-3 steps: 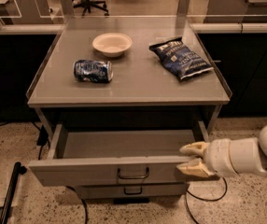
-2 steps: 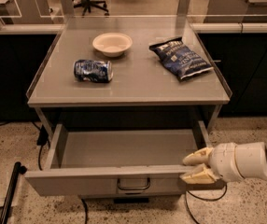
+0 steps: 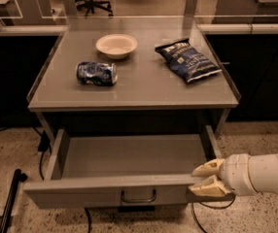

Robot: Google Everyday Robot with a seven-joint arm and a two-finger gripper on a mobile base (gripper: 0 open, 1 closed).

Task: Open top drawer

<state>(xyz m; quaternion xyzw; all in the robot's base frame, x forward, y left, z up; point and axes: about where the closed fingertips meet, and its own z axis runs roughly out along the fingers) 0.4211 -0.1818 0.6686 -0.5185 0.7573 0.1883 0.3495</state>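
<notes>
On the grey table (image 3: 139, 93), a blue can (image 3: 96, 74) lies on its side at the left. A pale bowl (image 3: 116, 45) sits just behind it, and a dark chip bag (image 3: 187, 60) lies to the right. Below the tabletop, the top drawer (image 3: 129, 154) stands pulled well out with its loop handle (image 3: 138, 196) centred on the front. At the right end of the drawer front, the gripper (image 3: 192, 181) pinches the panel, its cream fingers (image 3: 208, 168) set narrowly, one behind the rim and one before it.

light: dim, warm, overhead | shadow: under tabletop (image 3: 139, 89) | pincer (image 3: 195, 181): pale, lower right
</notes>
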